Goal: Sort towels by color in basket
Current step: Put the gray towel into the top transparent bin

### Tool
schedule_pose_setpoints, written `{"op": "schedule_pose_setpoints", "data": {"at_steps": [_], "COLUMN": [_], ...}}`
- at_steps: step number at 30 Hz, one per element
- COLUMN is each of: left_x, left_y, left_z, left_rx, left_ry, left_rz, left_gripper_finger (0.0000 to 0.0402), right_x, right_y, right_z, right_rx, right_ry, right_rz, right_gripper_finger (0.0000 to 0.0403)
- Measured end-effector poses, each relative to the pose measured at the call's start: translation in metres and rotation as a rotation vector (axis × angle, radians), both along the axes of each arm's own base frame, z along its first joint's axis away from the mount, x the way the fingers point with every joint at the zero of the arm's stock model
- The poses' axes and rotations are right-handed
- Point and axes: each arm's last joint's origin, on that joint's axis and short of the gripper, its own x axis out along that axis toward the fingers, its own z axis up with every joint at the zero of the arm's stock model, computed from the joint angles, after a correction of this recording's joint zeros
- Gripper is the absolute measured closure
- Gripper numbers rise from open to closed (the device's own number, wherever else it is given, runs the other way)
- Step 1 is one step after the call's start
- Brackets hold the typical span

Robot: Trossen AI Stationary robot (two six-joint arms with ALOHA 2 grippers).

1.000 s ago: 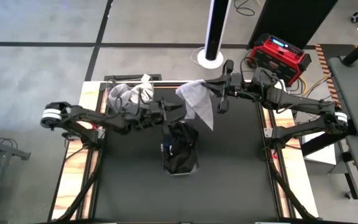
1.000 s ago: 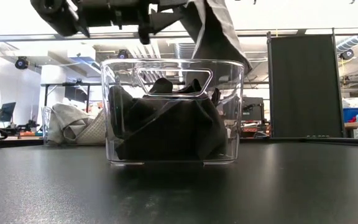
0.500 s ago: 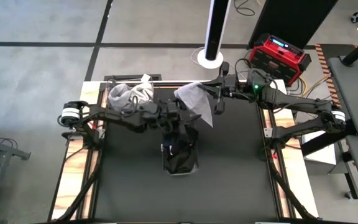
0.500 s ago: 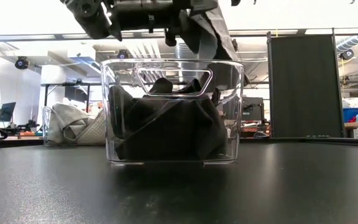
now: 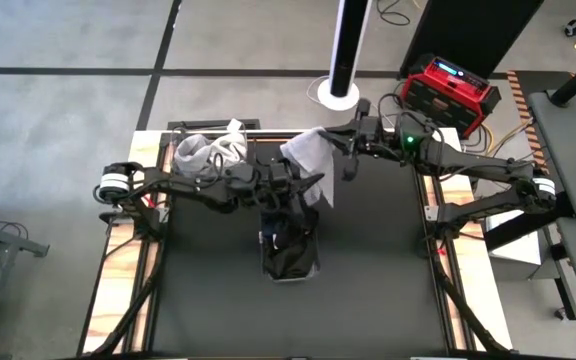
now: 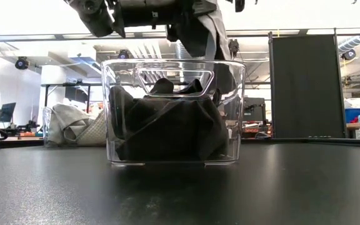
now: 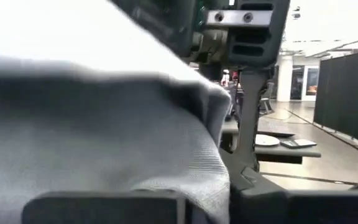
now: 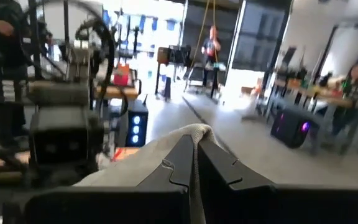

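Clear rectangular plastic basket [image 5: 290,262] standing mid-tabletop on dark matte tabletop [image 5: 368,300], already packed with dark, black-looking folded towels [image 6: 167,128] reaching close to its rim in the low view. Light grey woven towel [image 5: 311,160] held in the air just beyond the basket's far end, hanging down toward that end; in the low view its lower edge [image 6: 206,37] draped above the basket's far rim. Right gripper [image 5: 340,150] beyond the basket on its right side, fingers [image 8: 180,163] pinched together on a fold of the light grey towel, cloth visibly bunched between them in the right wrist view. Left gripper [image 5: 303,190] just over the basket's far end, right up against the same towel; left wrist view filled by grey weave [image 7: 104,149] lying across the gripper; cannot tell whether open or clamped on the cloth. Second clear plastic basket of light grey and white towels [image 5: 206,152] standing on the tabletop beyond the basket to its left, well apart from it, also seen behind the basket's left wall in the low view [image 6: 74,125]. Red and black box-shaped device [image 5: 450,88] on the floor beyond the tabletop's far right corner.
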Motion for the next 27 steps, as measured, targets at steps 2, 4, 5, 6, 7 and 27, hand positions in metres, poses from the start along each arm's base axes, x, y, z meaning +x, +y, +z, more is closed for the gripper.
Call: {"op": "schedule_pose_setpoints", "data": {"at_steps": [2,4,5,6,7,27], "left_x": [-0.001,-0.003,-0.004,-0.005,-0.007,-0.092], "left_y": [-0.003,-0.009,-0.012,-0.014,-0.017,-0.057], "left_z": [0.002,0.007,0.010,0.013,0.017,-0.008], "left_rx": [0.013,0.038,0.052,0.062,0.070,-0.009], "left_ry": [-0.002,-0.017,-0.028,-0.047,-0.064,-0.187], "left_rz": [-0.022,-0.049,-0.076,-0.098,-0.118,-0.072], "left_gripper_finger": [0.0392,0.0399,0.0400,0.0400,0.0400,0.0401], "right_x": [0.000,0.000,0.000,0.000,0.000,-0.010], "right_y": [0.000,0.000,0.000,0.000,0.000,-0.005], "right_z": [-0.004,-0.007,-0.009,-0.011,-0.012,-0.039], "right_rx": [0.024,0.066,0.086,0.106,0.125,0.309], "right_ry": [0.034,0.063,0.076,0.089,0.103,0.353], "right_rz": [-0.001,0.001,0.004,0.005,0.005,-0.051], "right_gripper_finger": [0.0393,0.0392,0.0389,0.0385,0.0378,0.0136]}}
